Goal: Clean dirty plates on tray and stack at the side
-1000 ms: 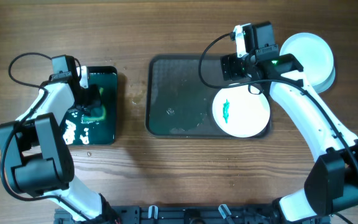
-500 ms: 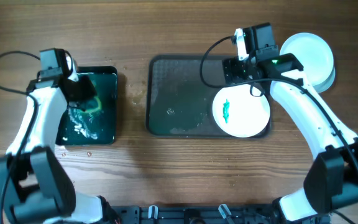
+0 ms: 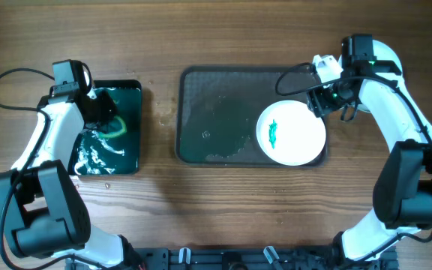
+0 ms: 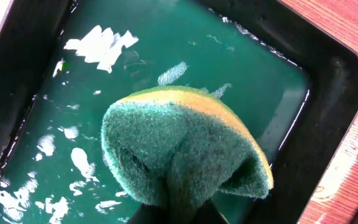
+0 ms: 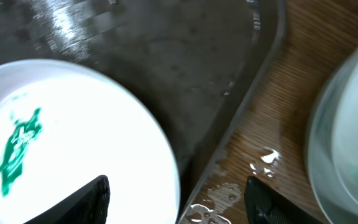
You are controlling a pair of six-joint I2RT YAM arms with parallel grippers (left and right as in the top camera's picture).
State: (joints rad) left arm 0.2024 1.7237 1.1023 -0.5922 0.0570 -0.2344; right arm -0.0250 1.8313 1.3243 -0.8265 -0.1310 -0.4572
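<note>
The one white plate (image 3: 298, 139) lies flat at the 3 o'clock end of the dark tray (image 3: 208, 97), its rim close to the tray's low edge. A teal smear (image 3: 273, 133) marks it at about 9 o'clock of its centre; the rest of its face is clean and bright. The tray's bare floor shines wet in patches.

The right arm (image 3: 396, 112) climbs the table's 3 o'clock side, folds near the top and turns back toward 9 o'clock. That brings the right gripper (image 5: 178, 186) above the plate's 1 o'clock rim. Its jaws stand wide and grasp nothing: one finger is over the plate, the other over the wet wood past the tray's edge (plate rim and tray rim both lie between them). At the wrist view's 3 o'clock edge a second, pale plate (image 5: 347, 137) shows on the table (image 3: 201, 210), apart from the tray.

Well off at the tray's 9 o'clock sits a black tray (image 3: 137, 150) of green water (image 4: 166, 37). The left arm (image 3: 47, 142) bends up from 7 o'clock, and the left gripper (image 3: 100, 116) is clenched on a green-and-yellow sponge (image 4: 185, 155), pinched into a fold above the water.
</note>
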